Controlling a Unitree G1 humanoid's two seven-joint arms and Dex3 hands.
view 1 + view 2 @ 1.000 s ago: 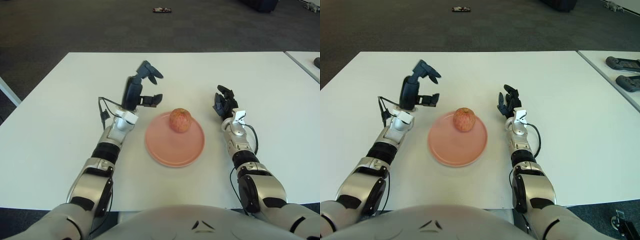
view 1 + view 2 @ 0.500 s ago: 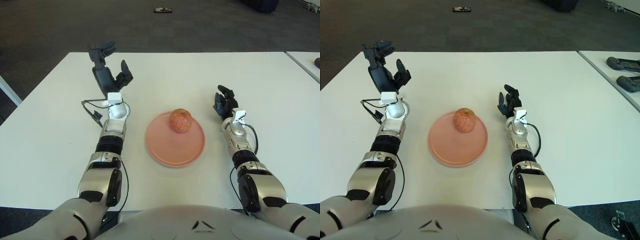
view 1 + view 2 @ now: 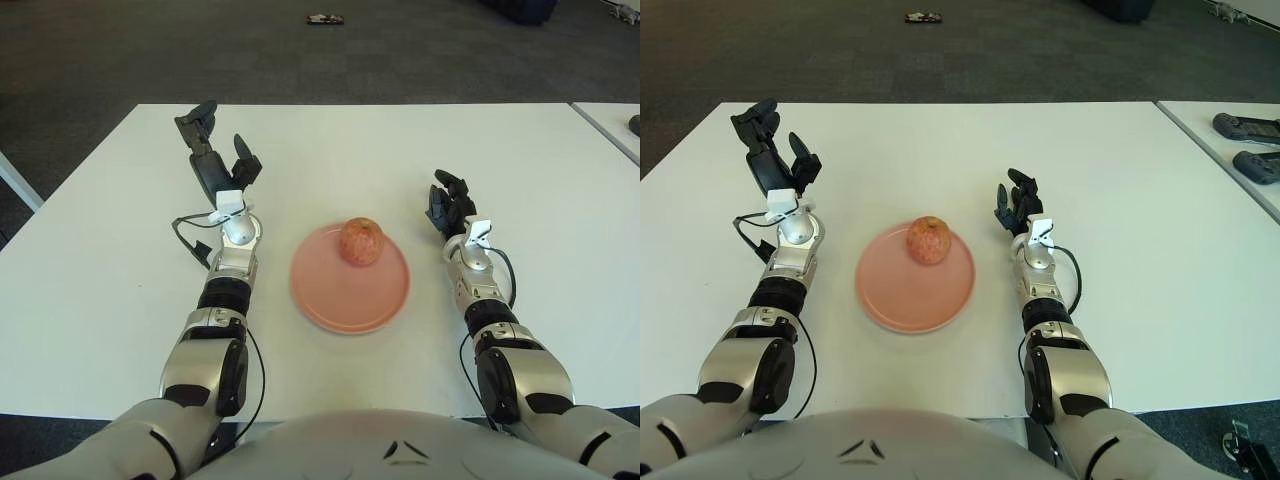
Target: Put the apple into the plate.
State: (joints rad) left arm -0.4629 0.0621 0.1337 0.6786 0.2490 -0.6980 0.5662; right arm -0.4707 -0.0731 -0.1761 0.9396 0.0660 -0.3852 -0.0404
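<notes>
The left hand (image 3: 214, 160) has dropped a little lower and nearer the plate (image 3: 349, 292) since half a second ago, far from where it stood by the apple (image 3: 361, 240) a second back; its fingers are spread and hold nothing. The right hand (image 3: 449, 209) has not moved, showing right of the plate, fingers loosely open and empty. One apple sits on the far part of the one pink plate, mid-table (image 3: 520, 150) toward the near edge.
</notes>
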